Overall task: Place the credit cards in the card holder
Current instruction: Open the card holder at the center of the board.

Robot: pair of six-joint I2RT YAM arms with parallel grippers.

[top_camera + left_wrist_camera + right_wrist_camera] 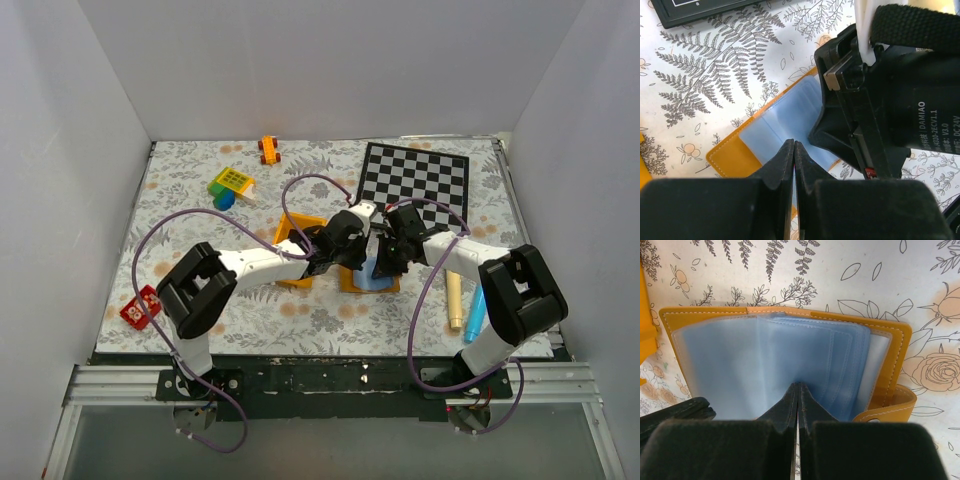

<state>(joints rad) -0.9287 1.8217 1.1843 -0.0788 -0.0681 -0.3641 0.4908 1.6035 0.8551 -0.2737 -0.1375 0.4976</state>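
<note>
Black jaws shut on both arms, over the opened card holder [740, 360].
The left gripper [793, 150] and right gripper [798, 390] are closed finger to finger, the right tips at the blue sleeves, the left tips above them; whether a sleeve is pinched cannot be told. The card holder is laid open on the floral table [865, 280], just beside the yellow bin [288, 228], near the chequered board [415, 178].
</note>
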